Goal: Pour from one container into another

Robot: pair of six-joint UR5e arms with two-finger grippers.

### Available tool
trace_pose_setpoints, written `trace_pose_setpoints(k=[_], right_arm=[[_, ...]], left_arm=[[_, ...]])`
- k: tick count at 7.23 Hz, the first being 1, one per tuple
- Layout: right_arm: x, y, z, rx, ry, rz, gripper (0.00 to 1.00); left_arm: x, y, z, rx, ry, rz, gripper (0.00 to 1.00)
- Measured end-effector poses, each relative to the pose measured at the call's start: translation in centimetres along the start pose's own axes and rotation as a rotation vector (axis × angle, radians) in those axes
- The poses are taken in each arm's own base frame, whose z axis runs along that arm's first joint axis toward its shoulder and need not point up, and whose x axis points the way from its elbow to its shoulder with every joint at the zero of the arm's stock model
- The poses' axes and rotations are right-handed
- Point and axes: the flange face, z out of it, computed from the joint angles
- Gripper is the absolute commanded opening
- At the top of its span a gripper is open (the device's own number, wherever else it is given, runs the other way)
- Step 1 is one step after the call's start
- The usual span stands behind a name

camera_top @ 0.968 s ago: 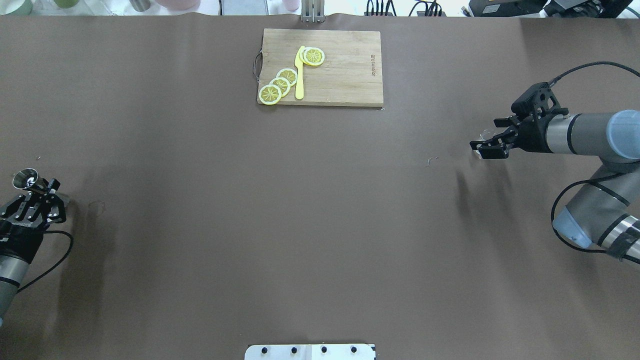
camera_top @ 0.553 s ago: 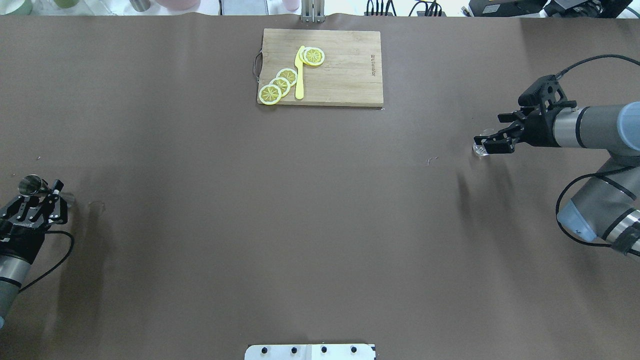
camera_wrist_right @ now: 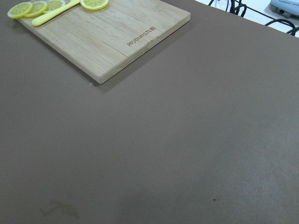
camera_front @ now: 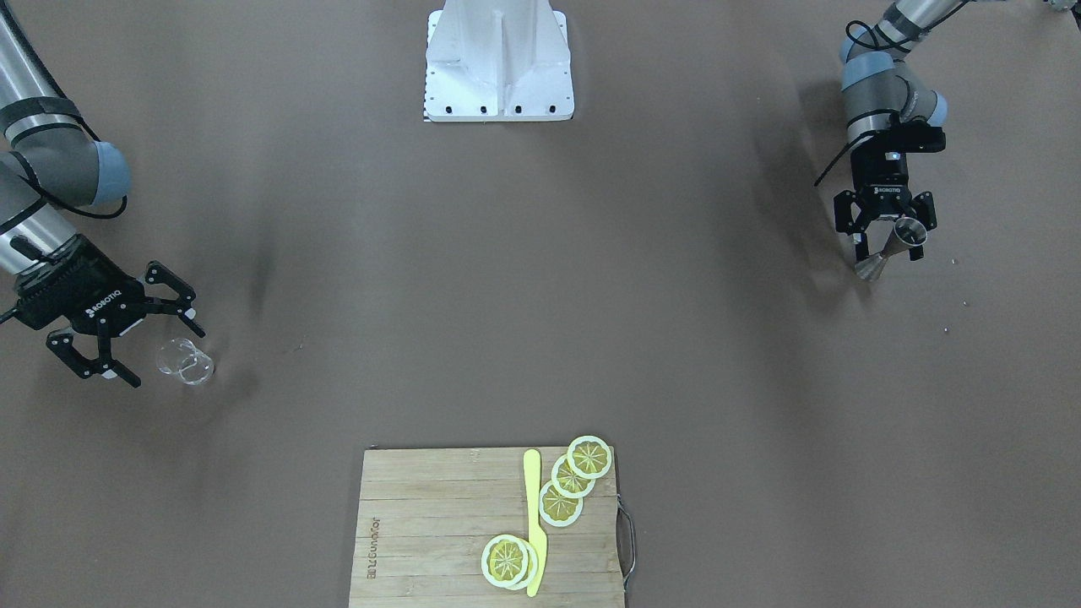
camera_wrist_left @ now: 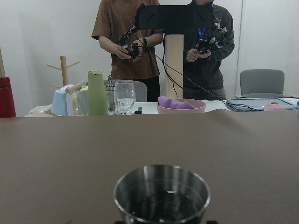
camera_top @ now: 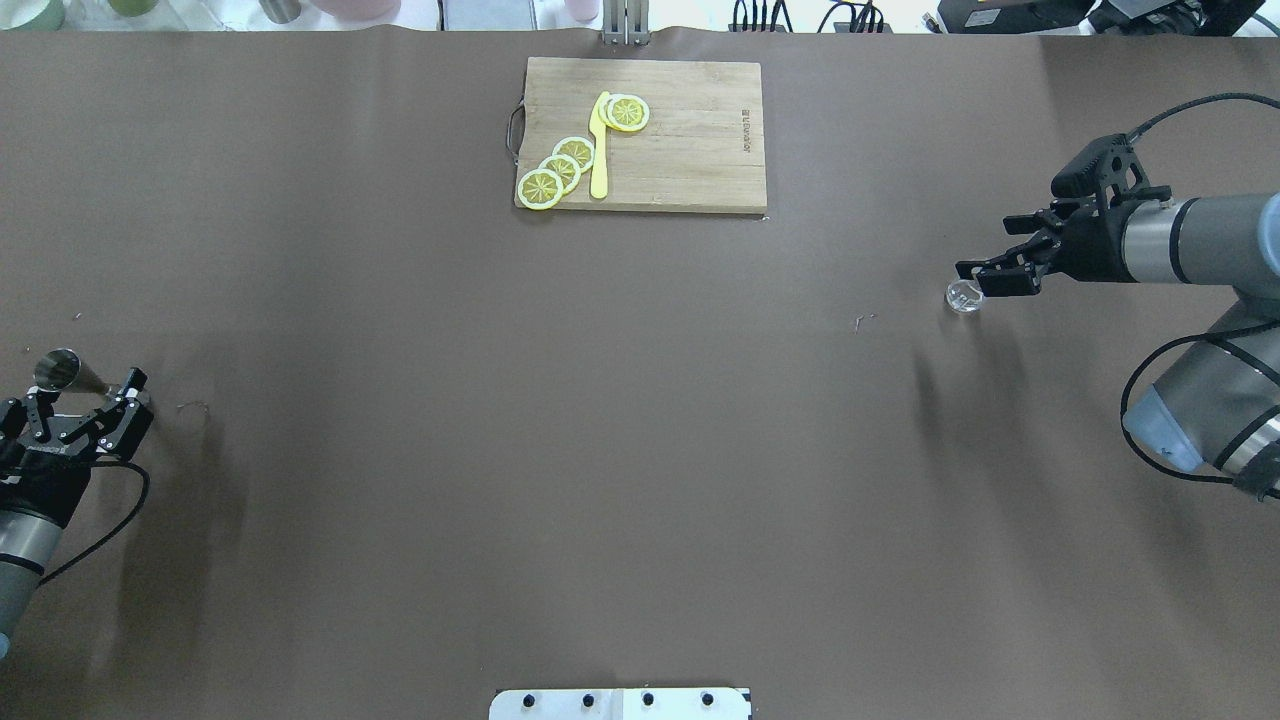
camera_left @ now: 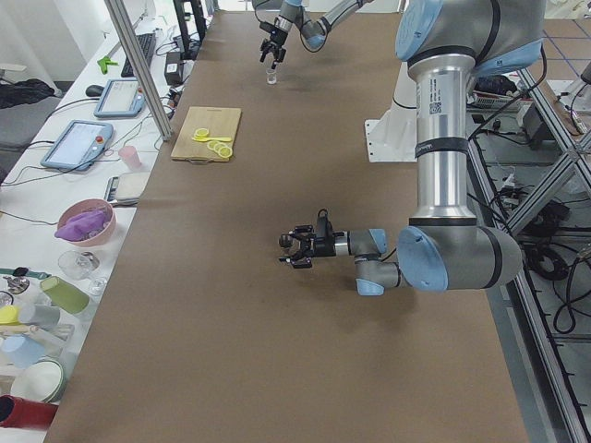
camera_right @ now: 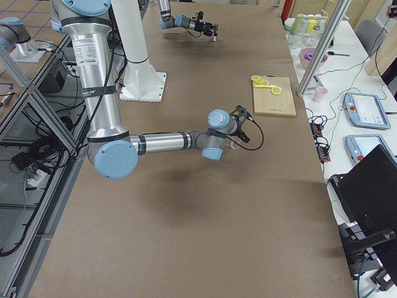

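Left fingers (camera_front: 846, 218) noted spread astride upright jigger (camera_front: 891, 247); right fingers (camera_top: 1010, 278) spread, just beside tumbler (camera_front: 186, 361). Risk judged: jigger clipped on backing away, toppled, contents spilt on desk (camera_front: 540, 253).

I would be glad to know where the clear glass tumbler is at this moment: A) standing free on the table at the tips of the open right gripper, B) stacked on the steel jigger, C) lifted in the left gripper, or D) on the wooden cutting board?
A: the glass tumbler stands on the brown table by the spread fingertips of the right gripper, with neither finger closed on it.
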Motion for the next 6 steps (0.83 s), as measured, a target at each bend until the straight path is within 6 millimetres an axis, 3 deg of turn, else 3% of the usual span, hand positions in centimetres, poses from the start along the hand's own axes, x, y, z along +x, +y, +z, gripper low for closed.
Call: trace_pose_setpoints(k=[3, 6], right_arm=[[1.2, -0.3, -1.4, 0.004, 0.003, 0.013, 0.99], [4.3, -0.5, -5.8, -0.01, 0.075, 0.074, 0.99]], left_arm=[[0.3, -0.5, -0.3, 0.0, 0.007, -0.007, 0.97], [-0.1, -3.1, -1.4, 0.001, 0.016, -0.005, 0.97]])
